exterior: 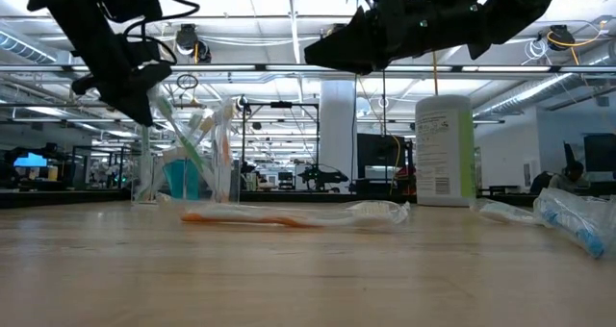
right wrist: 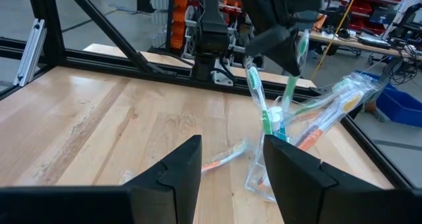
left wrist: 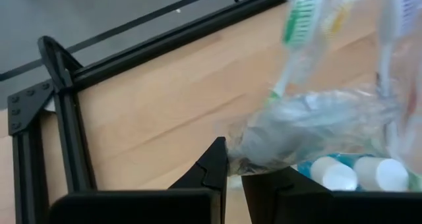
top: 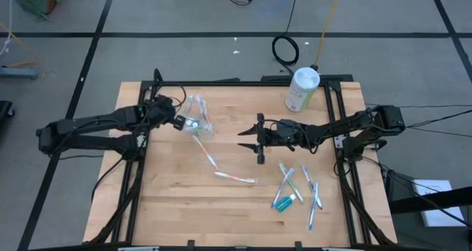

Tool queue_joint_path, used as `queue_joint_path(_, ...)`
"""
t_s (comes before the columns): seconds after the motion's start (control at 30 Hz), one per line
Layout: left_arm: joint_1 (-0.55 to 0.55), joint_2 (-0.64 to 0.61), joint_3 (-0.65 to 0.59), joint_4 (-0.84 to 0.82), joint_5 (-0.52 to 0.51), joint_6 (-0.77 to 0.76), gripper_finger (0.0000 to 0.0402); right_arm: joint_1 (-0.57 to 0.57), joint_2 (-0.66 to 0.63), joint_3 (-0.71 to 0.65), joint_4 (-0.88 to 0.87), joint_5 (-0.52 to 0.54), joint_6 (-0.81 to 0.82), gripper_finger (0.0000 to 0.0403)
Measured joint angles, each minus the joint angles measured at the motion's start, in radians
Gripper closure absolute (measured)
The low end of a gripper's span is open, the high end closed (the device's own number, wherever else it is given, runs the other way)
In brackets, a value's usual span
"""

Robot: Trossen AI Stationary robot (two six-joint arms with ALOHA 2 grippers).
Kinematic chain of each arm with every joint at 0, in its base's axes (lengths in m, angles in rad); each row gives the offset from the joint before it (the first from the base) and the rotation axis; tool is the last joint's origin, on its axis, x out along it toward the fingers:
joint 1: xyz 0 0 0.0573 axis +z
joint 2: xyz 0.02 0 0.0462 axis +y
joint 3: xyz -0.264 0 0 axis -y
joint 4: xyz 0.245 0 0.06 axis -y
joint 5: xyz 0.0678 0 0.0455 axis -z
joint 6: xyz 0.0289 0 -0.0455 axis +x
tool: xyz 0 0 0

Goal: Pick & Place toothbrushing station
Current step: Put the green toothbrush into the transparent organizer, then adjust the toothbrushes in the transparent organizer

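seen from above, the clear plastic cup of toothbrushes is set near the back left of the wooden tabletop, with the left end effector at a wrapped toothbrush standing in it. the right end effector is held over the middle of the tabletop, its fingers spread wide and empty. two loose toothbrushes are strewn in front of the cup, and more toothbrushes with a blue toothpaste tube are scattered at front right. a white canister is stood at the back right corner.

at tabletop level, the cup is seen standing on the wood, brushes fanned upward, the left end effector right at one of them. an orange-handled toothbrush is laid flat in front, and the canister is seen to the right.

from the left wrist, the fingers are drawn narrow at a toothbrush's crumpled clear wrapper; whether the wrapper is pinched cannot be told.

from the right wrist, the wide-parted fingers are pointed toward the cup, well apart from it.
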Motion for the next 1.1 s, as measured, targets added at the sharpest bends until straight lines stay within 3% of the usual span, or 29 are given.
queue_joint_path(0.17,0.029,0.0,-0.02,0.051,0.041,0.102,0.0354,0.0,0.0,0.0,0.007,0.0,0.0,0.0247)
queue_joint_path(0.4,0.062,0.0,-0.034,0.159,0.066,0.23,0.0283,0.0,0.0,0.0,0.021,0.0,-0.002,0.0248)
queue_joint_path(0.67,0.066,-0.023,0.004,0.168,0.131,0.274,0.0218,0.0,0.0,0.0,0.022,0.0,-0.002,0.0248)
queue_joint_path(0.93,0.035,-0.076,0.182,0.111,0.131,0.345,0.0202,0.0,0.0,0.0,0.021,0.0,-0.001,0.0248)
queue_joint_path(1.1,-0.018,-0.105,0.218,0.113,0.288,0.361,0.0201,0.0,0.0,0.0,0.01,-0.004,0.019,0.0248)
